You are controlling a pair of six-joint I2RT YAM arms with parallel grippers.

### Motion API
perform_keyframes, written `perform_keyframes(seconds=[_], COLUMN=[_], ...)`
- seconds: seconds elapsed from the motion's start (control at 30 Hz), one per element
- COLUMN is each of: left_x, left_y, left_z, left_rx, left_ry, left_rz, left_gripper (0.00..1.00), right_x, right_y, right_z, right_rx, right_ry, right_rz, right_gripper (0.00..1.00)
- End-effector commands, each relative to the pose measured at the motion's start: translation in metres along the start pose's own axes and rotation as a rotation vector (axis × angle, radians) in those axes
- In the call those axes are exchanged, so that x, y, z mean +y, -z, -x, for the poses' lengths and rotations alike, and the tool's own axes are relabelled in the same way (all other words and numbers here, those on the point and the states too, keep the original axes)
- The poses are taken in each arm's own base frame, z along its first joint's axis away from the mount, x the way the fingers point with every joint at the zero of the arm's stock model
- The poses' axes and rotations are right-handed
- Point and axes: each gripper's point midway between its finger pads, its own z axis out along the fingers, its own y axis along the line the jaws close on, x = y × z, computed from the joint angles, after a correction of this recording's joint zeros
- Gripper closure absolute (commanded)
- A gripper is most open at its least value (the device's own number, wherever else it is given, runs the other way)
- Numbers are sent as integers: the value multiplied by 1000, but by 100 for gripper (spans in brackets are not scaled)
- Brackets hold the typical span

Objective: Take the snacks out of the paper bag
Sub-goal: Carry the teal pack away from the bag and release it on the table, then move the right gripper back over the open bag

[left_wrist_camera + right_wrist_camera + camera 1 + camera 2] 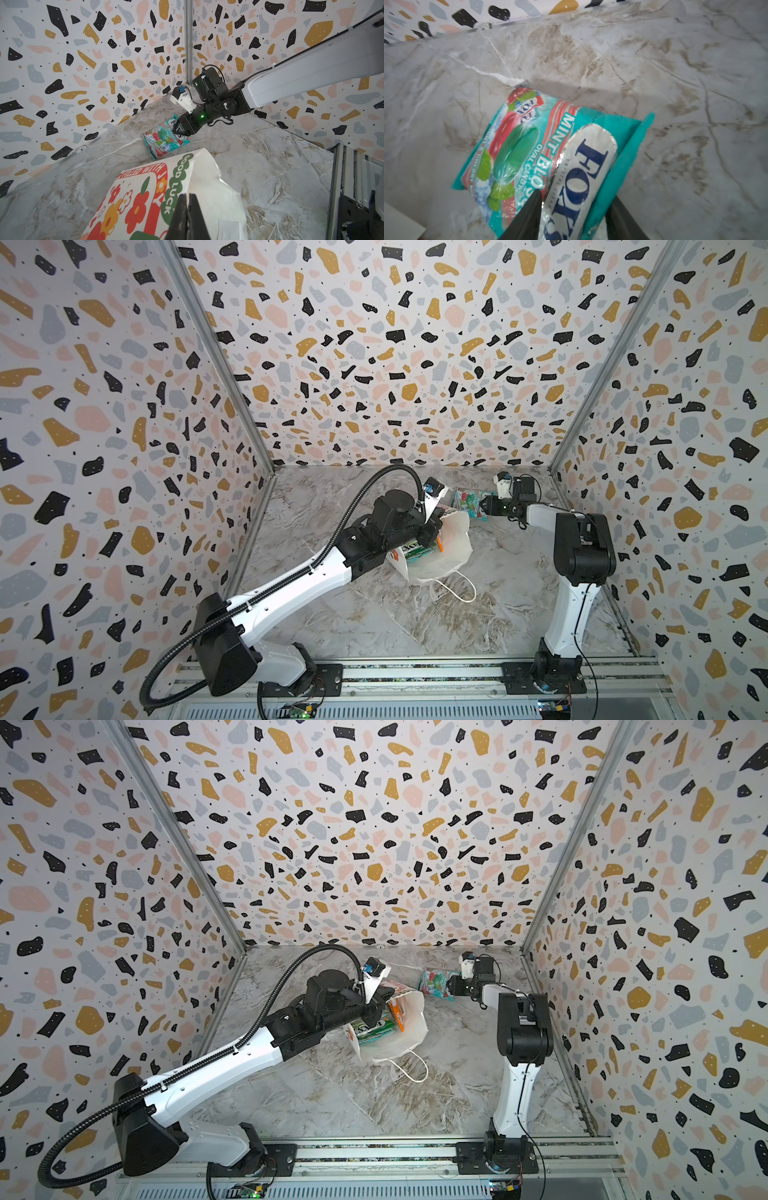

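Terrazzo walls (374,344) box in a marble worktop (415,622). Mid-worktop the bag (455,539) stands upright, packets (374,1029) inside, the left gripper (188,207) pressed together over it. Near the far right corner the right gripper (576,195) is spread, straddling a flat teal packet (517,149).

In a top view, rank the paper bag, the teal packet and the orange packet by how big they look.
Largest: paper bag.
Then teal packet.
Smallest: orange packet, though partly hidden inside the bag.
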Motion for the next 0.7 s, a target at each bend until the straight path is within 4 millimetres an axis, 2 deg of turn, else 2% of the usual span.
perform_keyframes(seconds=[0.0,0.1,0.2,0.4,0.47,0.57,0.67], left_x=[-8,-7,-4,0,0,1,3], left_y=[6,3,1,2,3,4,5], left_z=[7,4,1,2,2,4,5], left_rx=[-45,-30,-15,-20,-22,-26,-32], left_ry=[6,2,1,-2,-2,2,6], left_rz=[-30,-25,-5,13,17,24,35], left_gripper=[100,100,100,100,100,100,100], right_x=[-11,-7,10,72,99,133,156], right_y=[27,52,88,162,187,218,241], right_z=[18,24,30,26,22,10,-2], right_rx=[-37,-89,-152,-277,-316,-353,-373], right_ry=[7,3,5,69,120,186,218], right_rz=[-119,-152,-120,15,76,147,200], right_gripper=[42,40,39,39,39,39,38])
